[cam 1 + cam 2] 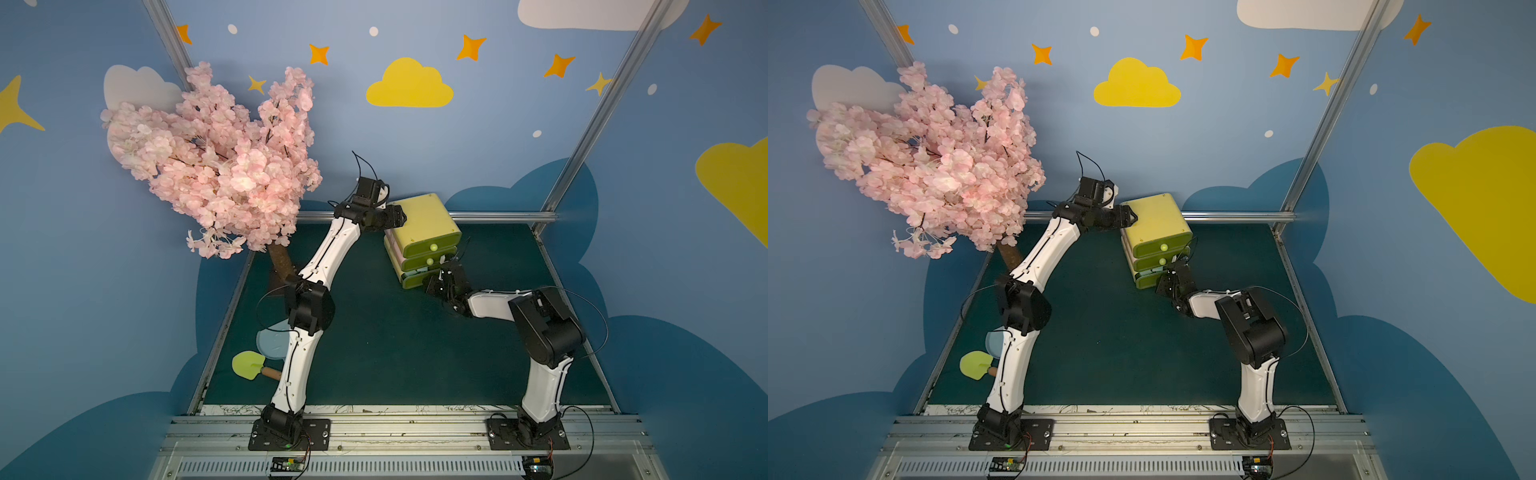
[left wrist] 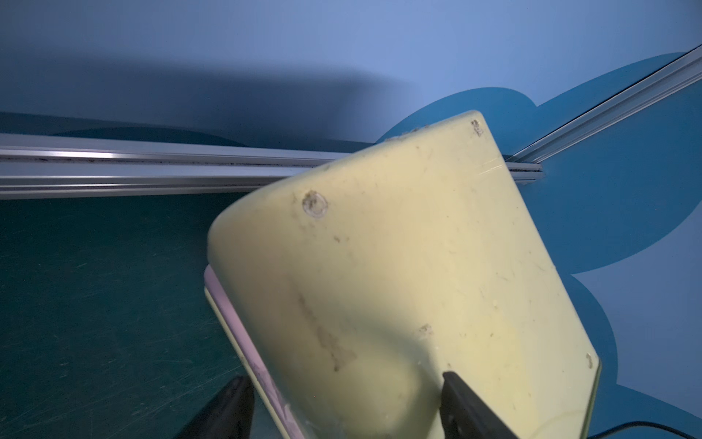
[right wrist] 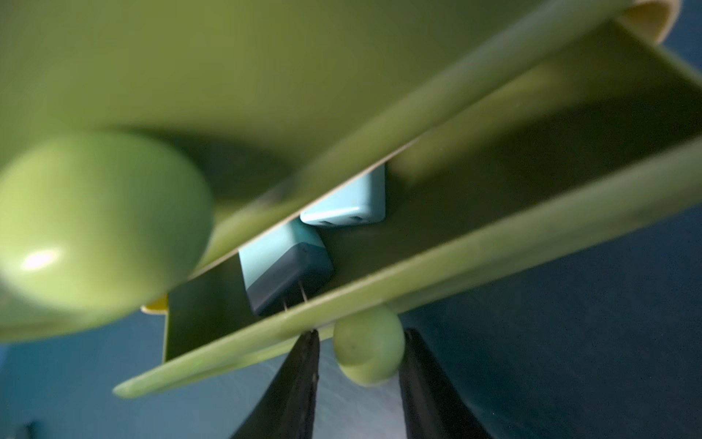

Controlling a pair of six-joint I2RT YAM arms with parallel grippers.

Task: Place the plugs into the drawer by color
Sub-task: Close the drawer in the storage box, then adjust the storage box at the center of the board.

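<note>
The cabinet point(image 1: 419, 220) stands at the back of the mat point(image 1: 395, 353), near the rear rail point(image 1: 498, 216), and we find it there in both top views point(image 1: 1152, 218). Its upper two drawers are closed, and the bottom drawer point(image 1: 415, 281) stands part open. The left gripper point(image 1: 395, 218) sits at the cabinet's top left edge. The right gripper point(image 1: 438, 274) is low, at the bottom drawer's front. A pink tree point(image 1: 216, 166) and a green spatula point(image 1: 248, 365) are well apart, on the left.

In the left wrist view, the cabinet's pale top point(image 2: 399, 266) fills much of the frame. The left gripper point(image 2: 345, 378) straddles its edge, with one finger point(image 2: 467, 406) over the top and the other point(image 2: 228, 410) beside the side wall. We cannot tell whether it clamps the cabinet or only rests against it.

In the right wrist view, we look into the open bottom drawer point(image 3: 494, 182). Two blue plugs lie inside, close together. One point(image 3: 345, 205) is further in, and the other point(image 3: 281, 262) is near the front wall with its prongs point(image 3: 300, 298) toward that wall. The right gripper point(image 3: 361, 334) is narrow, with a finger on each side of the drawer's knob point(image 3: 368, 353). One finger point(image 3: 418, 365) touches the knob. The other point(image 3: 304, 365) shows a slight gap, so the knob is not clamped.
</note>
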